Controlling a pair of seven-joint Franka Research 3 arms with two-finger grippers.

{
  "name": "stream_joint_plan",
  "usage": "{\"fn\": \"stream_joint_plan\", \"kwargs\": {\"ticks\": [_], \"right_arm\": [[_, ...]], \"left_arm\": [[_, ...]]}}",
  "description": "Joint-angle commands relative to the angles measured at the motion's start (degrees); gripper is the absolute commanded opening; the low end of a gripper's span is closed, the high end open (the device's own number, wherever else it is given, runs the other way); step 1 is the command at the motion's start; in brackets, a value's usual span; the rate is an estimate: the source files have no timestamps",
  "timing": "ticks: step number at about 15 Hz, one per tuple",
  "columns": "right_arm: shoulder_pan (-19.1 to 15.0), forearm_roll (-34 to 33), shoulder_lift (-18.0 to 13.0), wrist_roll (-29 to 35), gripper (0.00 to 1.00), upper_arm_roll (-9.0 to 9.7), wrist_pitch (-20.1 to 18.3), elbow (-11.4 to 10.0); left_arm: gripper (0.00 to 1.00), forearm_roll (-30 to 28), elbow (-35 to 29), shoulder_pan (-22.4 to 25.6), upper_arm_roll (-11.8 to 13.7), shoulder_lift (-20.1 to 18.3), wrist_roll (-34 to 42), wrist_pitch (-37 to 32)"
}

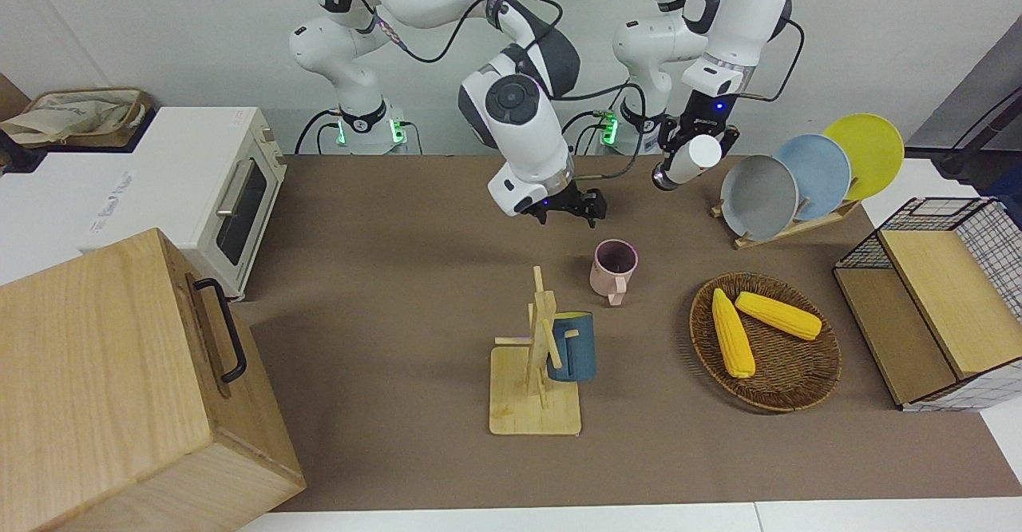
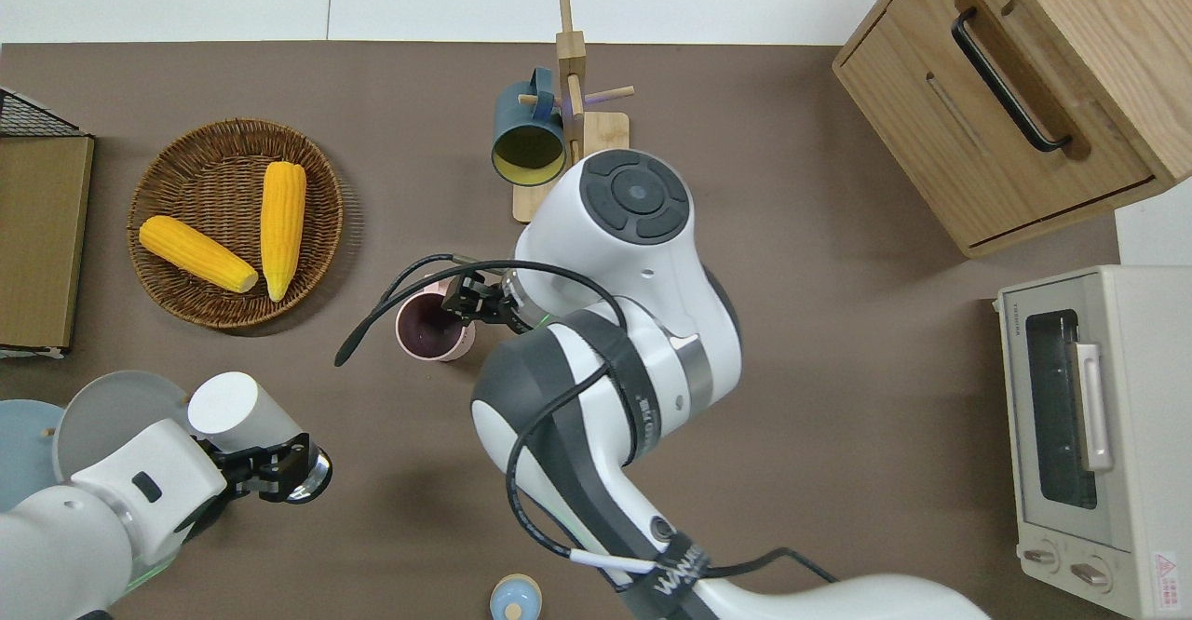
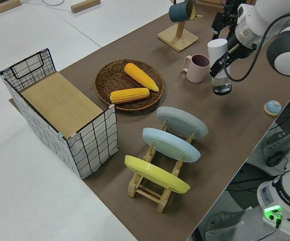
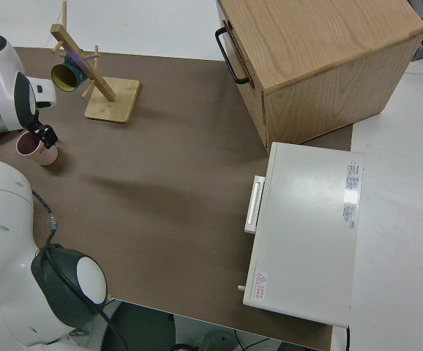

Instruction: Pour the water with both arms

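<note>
Right tool [image 1: 573, 206] hangs empty, fingers apart, above pink mug [image 1: 613, 267]; left tool [image 2: 272, 473] grips tilted bottle [image 2: 244, 418].

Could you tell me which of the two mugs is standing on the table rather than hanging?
The pink mug, upright on the table beside the right gripper, beside the corn basket. The dark blue mug hangs from the wooden mug tree, farther from the robots.

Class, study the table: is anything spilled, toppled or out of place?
Nothing stands out. The pink mug stands upright on the table, no spill shows around it, and the left gripper holds its bottle clear of the table.
</note>
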Motion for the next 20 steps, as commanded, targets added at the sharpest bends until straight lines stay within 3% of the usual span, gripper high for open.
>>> {"fn": "stream_joint_plan", "kwargs": {"ticks": [1,6,9,11,13,14,17,20], "right_arm": [[-5.7,-3.8,-7.0,-6.1,0.992,0.29,-7.1,-1.4],[-12.6,-11.7,-11.8,-17.3,0.992,0.29,-15.4,-1.4],[-16.3,-14.8,-14.3,-23.9,0.992,0.2,-19.3,-1.4],[-19.2,-20.2,-16.3,-31.0,0.992,0.29,-22.3,-1.6],[-23.1,-21.2,-17.9,-36.0,0.992,0.29,-24.3,-2.2],[-25.6,-21.3,-19.0,-39.0,0.992,0.29,-24.5,-3.4],[-28.1,-22.8,-20.5,-40.6,0.992,0.2,-25.9,-3.9],[-30.9,-24.0,-21.3,-42.7,0.992,0.29,-26.9,-3.8]], "left_arm": [[0.0,-5.1,-0.3,-0.9,-3.0,0.0,0.3,2.8],[0.0,-10.2,-0.2,-0.8,-8.2,1.6,0.5,4.9],[0.0,-10.6,-0.2,-0.8,-9.0,2.4,0.5,5.2],[0.0,-10.6,-0.2,-0.3,-11.1,3.0,0.0,5.8],[0.0,-10.6,0.5,0.3,-12.6,4.8,-0.7,6.7],[0.0,-10.4,0.9,0.4,-12.8,5.7,-1.6,7.0],[0.0,-9.3,3.7,0.6,-12.8,9.4,-2.3,7.0],[0.0,-2.7,6.8,0.8,-12.9,14.3,-6.6,6.6]]}}
